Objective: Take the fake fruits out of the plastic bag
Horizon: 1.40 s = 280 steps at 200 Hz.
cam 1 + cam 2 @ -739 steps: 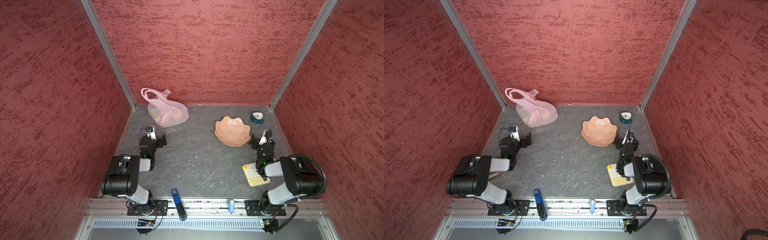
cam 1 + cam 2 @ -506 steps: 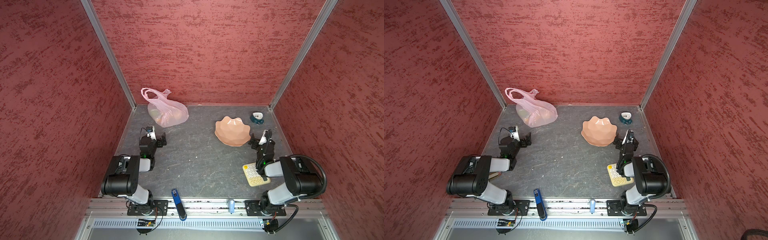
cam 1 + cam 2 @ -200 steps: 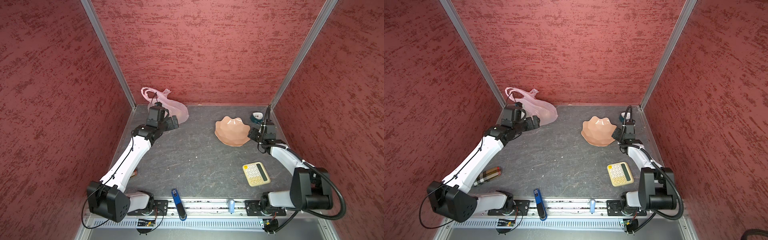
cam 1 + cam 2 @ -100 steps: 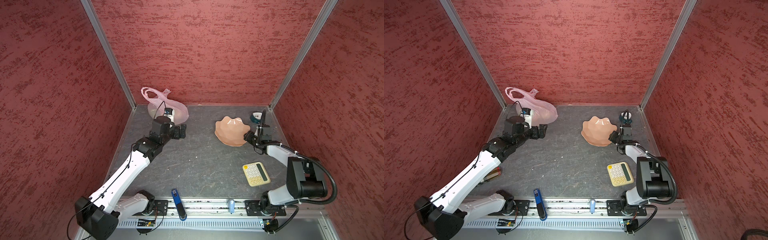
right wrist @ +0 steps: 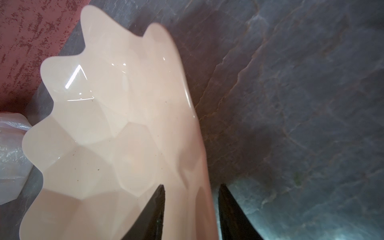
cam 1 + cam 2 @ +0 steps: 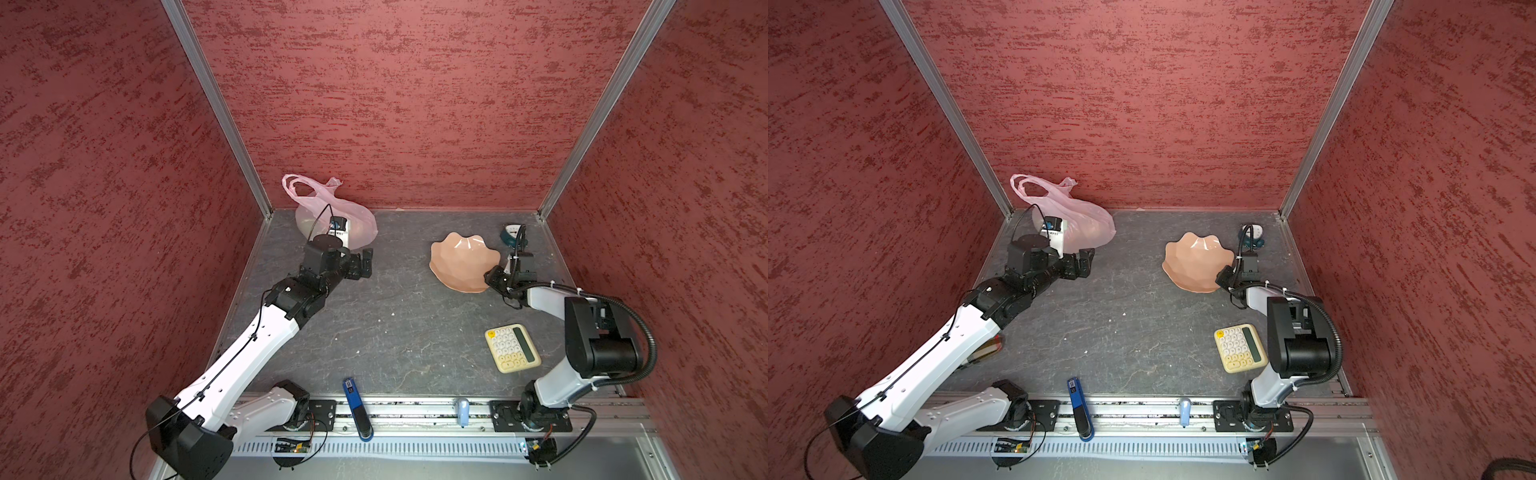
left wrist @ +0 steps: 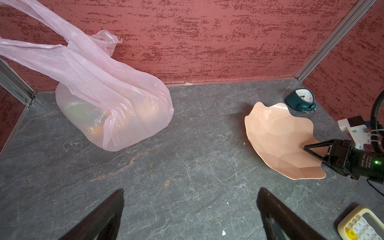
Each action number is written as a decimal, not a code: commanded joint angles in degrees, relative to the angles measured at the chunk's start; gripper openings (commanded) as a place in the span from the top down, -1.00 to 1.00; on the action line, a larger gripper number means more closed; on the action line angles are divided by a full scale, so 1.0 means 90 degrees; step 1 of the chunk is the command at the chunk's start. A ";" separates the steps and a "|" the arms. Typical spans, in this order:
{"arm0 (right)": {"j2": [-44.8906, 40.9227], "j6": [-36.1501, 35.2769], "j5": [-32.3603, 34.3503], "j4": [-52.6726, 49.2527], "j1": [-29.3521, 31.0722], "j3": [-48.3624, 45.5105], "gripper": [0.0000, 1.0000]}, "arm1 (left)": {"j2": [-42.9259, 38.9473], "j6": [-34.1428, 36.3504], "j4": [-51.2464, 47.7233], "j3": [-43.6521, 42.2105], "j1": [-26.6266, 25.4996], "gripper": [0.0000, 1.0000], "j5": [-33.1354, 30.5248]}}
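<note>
The plastic bag (image 6: 357, 220) (image 6: 1088, 224) (image 7: 124, 108) is pale pink and sits in the back left corner, its loop handles leaning on the wall. The fake fruits (image 7: 95, 128) show only as orange and green blurs through its film. My left gripper (image 6: 365, 262) (image 6: 1086, 259) (image 7: 191, 191) is open and empty, just in front of the bag and pointing right. My right gripper (image 6: 490, 276) (image 6: 1223, 276) (image 5: 192, 187) straddles the near right rim of the peach bowl (image 6: 457, 257) (image 5: 116, 124). One finger is inside and one outside, with a gap still showing.
A teal alarm clock (image 6: 512, 232) stands in the back right corner behind the bowl. A yellow calculator (image 6: 512, 348) lies at the front right. A blue tool (image 6: 353, 395) rests on the front rail. Red walls enclose three sides.
Both arms have left their folded rest poses. The left reached to the bag, then swung right in front of it. The right reached the bowl's rim and its jaws have narrowed around it.
</note>
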 commanded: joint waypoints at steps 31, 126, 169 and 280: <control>0.0309 0.0053 -0.0405 0.0372 -0.0014 0.0319 0.49 | 0.0004 0.0099 0.0136 -0.0064 -0.0039 -0.99 -0.0120; -0.0006 -0.0710 -0.0911 -0.0732 0.0248 0.0591 0.89 | -0.0055 -0.0094 0.0033 -0.0028 0.0028 -0.99 -0.0567; -0.0580 -0.0625 -0.1600 -0.0957 0.0780 -0.0057 0.90 | -0.0055 -0.0357 -0.0050 0.0002 0.0315 -0.99 -0.0594; -0.2755 0.0476 -0.1255 -0.1392 0.2269 -0.1731 0.88 | 0.0018 -0.0796 -0.0050 0.0001 0.1050 -0.99 -0.0114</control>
